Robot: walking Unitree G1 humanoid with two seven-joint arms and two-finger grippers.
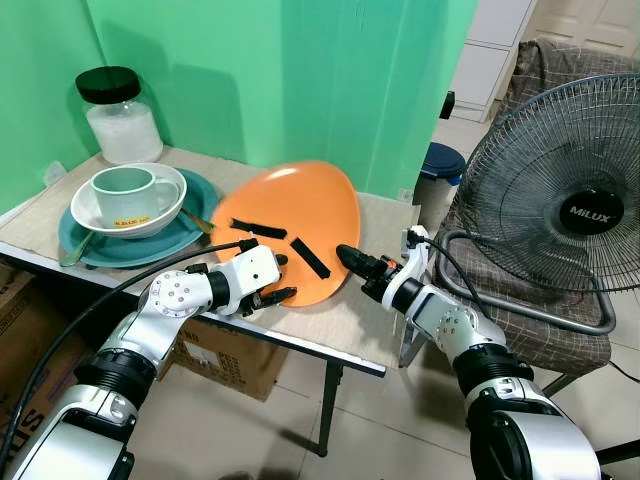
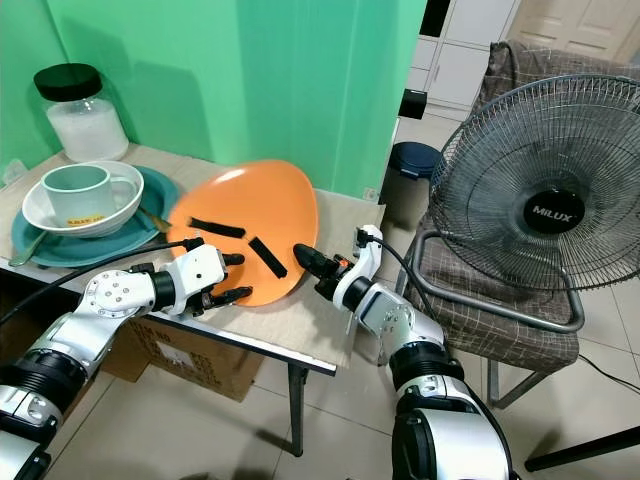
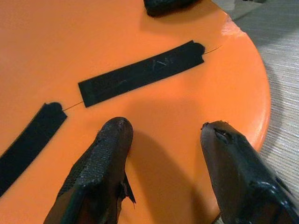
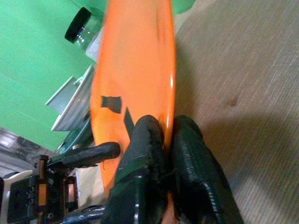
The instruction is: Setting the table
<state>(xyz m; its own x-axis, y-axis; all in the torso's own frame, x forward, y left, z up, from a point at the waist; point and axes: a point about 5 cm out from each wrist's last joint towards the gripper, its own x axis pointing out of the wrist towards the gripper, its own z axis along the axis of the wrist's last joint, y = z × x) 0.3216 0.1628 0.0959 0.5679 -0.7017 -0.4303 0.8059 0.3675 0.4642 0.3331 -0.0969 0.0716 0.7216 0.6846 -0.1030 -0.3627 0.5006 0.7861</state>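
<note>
While orange plate sits tilted on table, right gripper pinches its rim. Left gripper spread wide over near edge. Plate looks light, stiff, slippery; grab rim.

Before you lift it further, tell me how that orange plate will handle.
The orange plate looks stiff: it holds its shape while tilted. Its glossy face is probably slippery, so the right hand, pinching only the rim, may let it pivot. The black tape strips over a hairline crack suggest it is fragile.
</note>
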